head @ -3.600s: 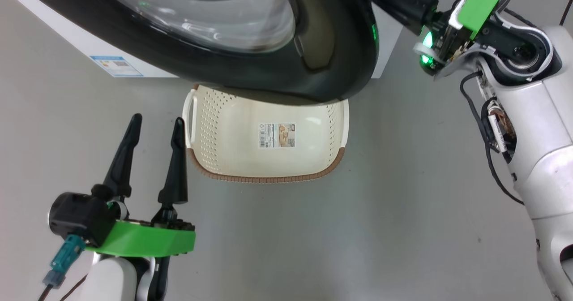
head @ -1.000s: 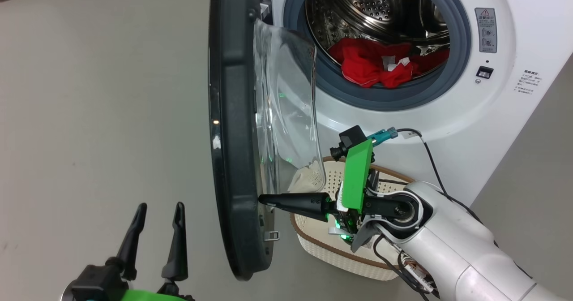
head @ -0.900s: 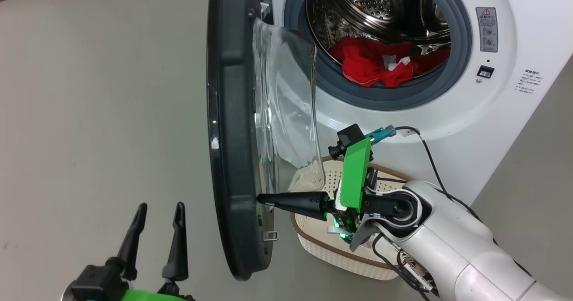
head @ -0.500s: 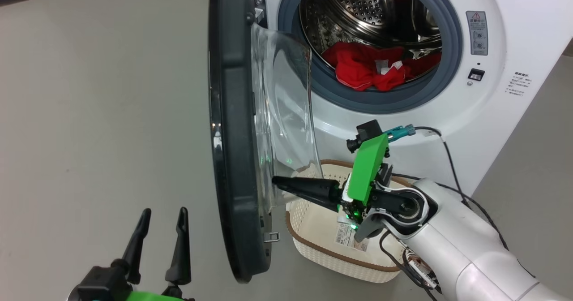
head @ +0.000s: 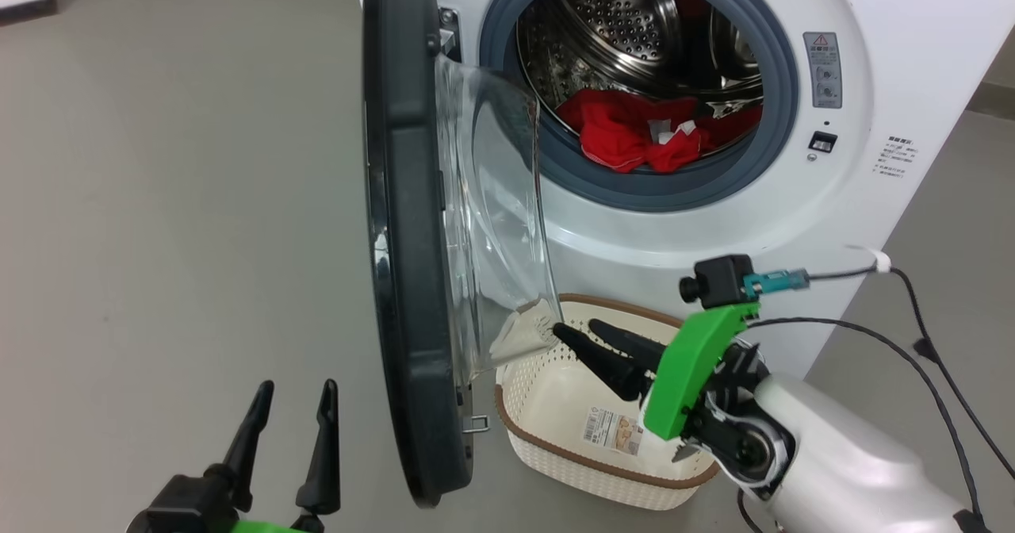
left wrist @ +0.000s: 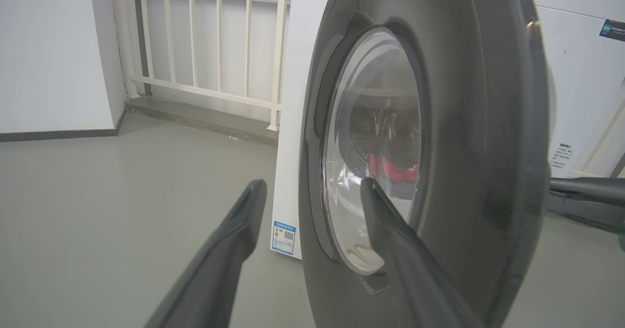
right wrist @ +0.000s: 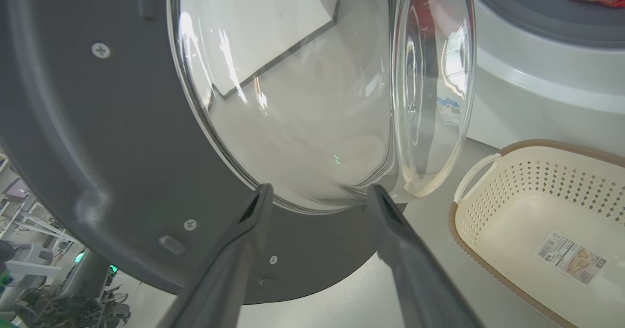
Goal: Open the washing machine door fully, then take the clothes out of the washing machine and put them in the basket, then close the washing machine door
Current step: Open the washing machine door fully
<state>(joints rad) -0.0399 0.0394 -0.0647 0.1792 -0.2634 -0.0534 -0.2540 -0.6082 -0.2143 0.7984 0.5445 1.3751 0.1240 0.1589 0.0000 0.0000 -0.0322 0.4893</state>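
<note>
The washing machine (head: pixel 698 231) stands with the washing machine door (head: pixel 404 239) swung out, edge-on in the head view, its glass bowl (head: pixel 492 224) facing the drum. Red clothes (head: pixel 626 132) lie in the drum's bottom. The basket (head: pixel 587 481) sits on the floor below the opening, with nothing in it but its label. My right gripper (head: pixel 575 327) is open above the basket's far end, just off the glass bowl (right wrist: pixel 317 98) and touching nothing. At the lower left my left gripper (head: pixel 297 390) is open on the door's outer side (left wrist: pixel 488 123).
Grey floor (head: pixel 174 239) spreads to the left of the door. A white railing (left wrist: pixel 205 40) and a wall stand behind the machine's side. Cables (head: pixel 912 335) trail from my right arm near the machine's front right corner.
My right gripper was shut with its tip against the door's inner rim; it has opened and drawn back to the right, over the basket. The head camera has shifted slightly.
</note>
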